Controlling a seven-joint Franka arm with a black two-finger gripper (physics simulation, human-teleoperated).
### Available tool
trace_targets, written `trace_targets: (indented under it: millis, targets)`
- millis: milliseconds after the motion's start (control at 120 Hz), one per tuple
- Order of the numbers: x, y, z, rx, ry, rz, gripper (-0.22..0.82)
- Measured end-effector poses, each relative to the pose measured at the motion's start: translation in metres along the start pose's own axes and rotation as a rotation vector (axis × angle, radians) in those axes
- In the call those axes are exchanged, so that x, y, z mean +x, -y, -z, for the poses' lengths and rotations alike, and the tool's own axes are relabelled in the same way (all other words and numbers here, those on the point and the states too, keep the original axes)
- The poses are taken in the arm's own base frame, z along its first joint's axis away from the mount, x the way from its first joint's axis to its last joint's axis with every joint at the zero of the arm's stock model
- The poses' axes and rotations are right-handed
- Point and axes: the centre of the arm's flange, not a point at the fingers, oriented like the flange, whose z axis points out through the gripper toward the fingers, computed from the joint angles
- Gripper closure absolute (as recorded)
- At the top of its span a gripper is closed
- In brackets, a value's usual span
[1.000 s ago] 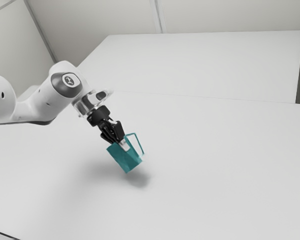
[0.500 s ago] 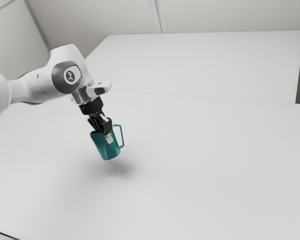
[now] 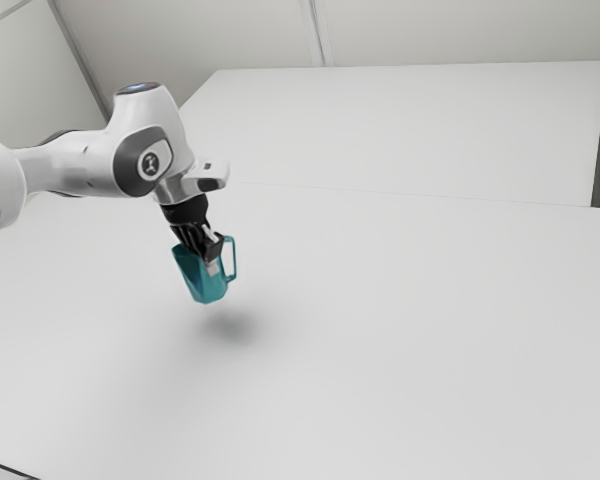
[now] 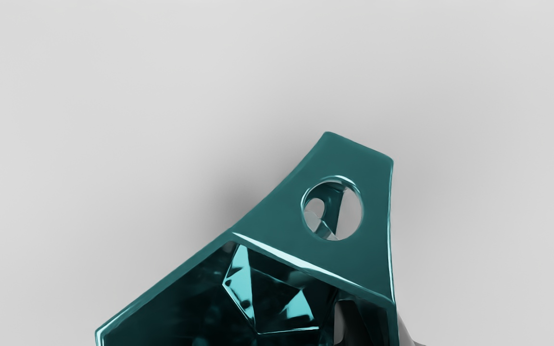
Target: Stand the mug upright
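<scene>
Exterior view: your hand [image 3: 208, 262] pinches the mug [image 3: 207, 289] by its side, up above the tabletop [image 3: 400, 340]. The mug is just under your hand, mouth up and leaning a bit, handle [image 3: 234, 260] toward the exterior view's right, where the tabletop spreads wide.

A white table [image 3: 430, 330] spreads before a white panel [image 3: 410, 120] (a faint line [image 3: 410, 195] parts them). Behind rises a pale grey wall [image 3: 210, 35] with a narrow strip [image 3: 317, 35]. A dark edge [image 3: 10, 469] cuts the exterior view's lower left corner.
</scene>
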Motion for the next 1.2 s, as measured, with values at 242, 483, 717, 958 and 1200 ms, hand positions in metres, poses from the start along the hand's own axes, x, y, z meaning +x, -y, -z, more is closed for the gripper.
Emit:
trace_targets:
  millis: [242,483,717,958,1200]
  targets:
    - [0.007,-0.005,-0.012,0.026,-0.036,0.013,0.77]
    - [0.019,-0.021,-0.027,0.033,-0.042,-0.003,0.76]
    - [0.028,-0.032,-0.035,0.057,-0.034,-0.028,0.77]
    - [0.03,-0.026,-0.047,0.072,-0.011,-0.018,0.78]
    - [0.032,-0.025,-0.055,0.073,0.001,-0.008,0.78]
